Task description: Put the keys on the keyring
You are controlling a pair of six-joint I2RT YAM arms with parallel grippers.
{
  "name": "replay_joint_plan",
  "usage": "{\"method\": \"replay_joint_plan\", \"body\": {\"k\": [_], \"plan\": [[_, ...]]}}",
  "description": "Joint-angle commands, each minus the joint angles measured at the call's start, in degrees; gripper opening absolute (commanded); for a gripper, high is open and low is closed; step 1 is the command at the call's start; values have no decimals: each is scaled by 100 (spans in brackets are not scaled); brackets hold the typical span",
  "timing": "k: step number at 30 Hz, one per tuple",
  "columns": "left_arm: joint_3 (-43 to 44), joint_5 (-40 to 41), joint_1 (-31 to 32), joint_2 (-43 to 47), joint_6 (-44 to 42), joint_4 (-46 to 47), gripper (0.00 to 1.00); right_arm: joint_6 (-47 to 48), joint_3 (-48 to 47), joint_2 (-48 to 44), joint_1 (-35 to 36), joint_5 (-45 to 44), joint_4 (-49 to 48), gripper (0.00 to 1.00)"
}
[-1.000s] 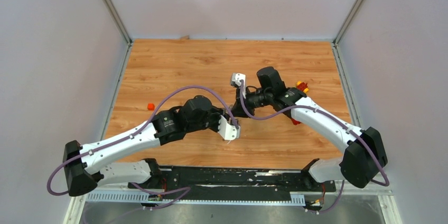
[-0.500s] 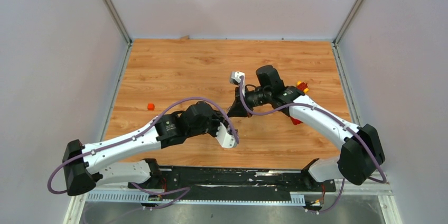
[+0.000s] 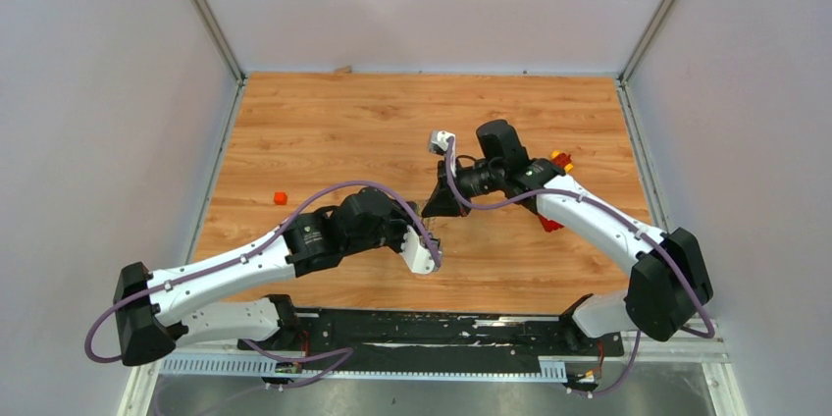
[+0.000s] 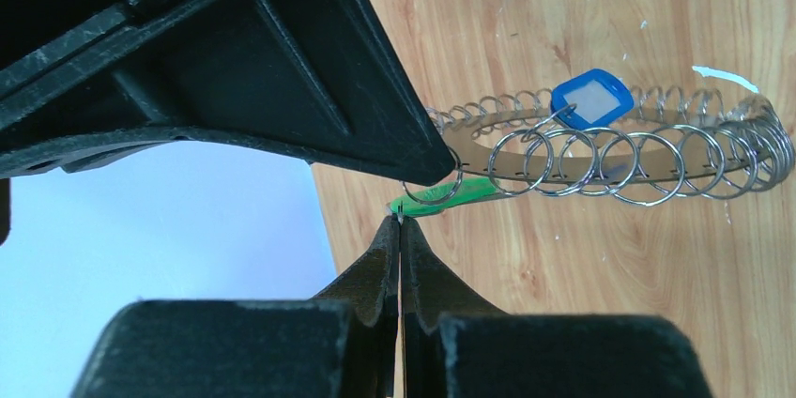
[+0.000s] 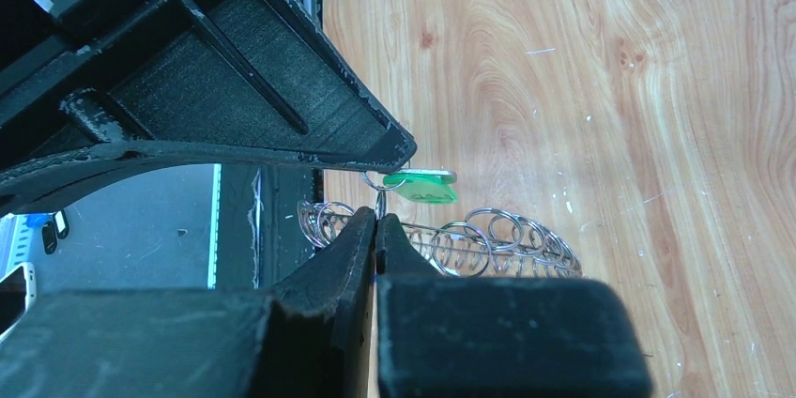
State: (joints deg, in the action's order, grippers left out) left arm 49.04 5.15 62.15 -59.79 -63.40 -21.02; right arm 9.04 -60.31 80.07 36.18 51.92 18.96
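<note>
The keyring (image 4: 601, 152) is a flat silver ring edged with many small wire loops, held well above the wood. A blue key (image 4: 589, 99) hangs on one of its loops. The green key (image 4: 449, 195) sits at the ring's near end. In the left wrist view my left gripper (image 4: 400, 221) is shut on the green key's edge. In the right wrist view my right gripper (image 5: 376, 218) is shut on a small wire loop (image 5: 380, 184) beside the green key (image 5: 422, 185), at the keyring (image 5: 488, 237). From above, both grippers meet tip to tip (image 3: 433, 225), hiding the keys.
A small orange piece (image 3: 280, 197) lies on the wooden table (image 3: 324, 131) at the left. Red and yellow parts (image 3: 560, 159) sit behind the right arm. Grey walls close in the table on three sides.
The left gripper has turned slightly, with the tips still together. Both grippers stay shut.
</note>
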Motion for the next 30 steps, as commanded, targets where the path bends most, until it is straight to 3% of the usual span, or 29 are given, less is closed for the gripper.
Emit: {"method": "replay_joint_plan", "body": {"k": [1,15,30], "plan": [[6,-40,31,132,-20,175,0,-113,-257,17,-36,283,-332,0],[-74,3,41,118,-194,213,0,-526,-244,146,-227,492,-539,0],[-217,684,191,-76,-401,659,0,-833,-279,354,-278,659,-652,0]]}}
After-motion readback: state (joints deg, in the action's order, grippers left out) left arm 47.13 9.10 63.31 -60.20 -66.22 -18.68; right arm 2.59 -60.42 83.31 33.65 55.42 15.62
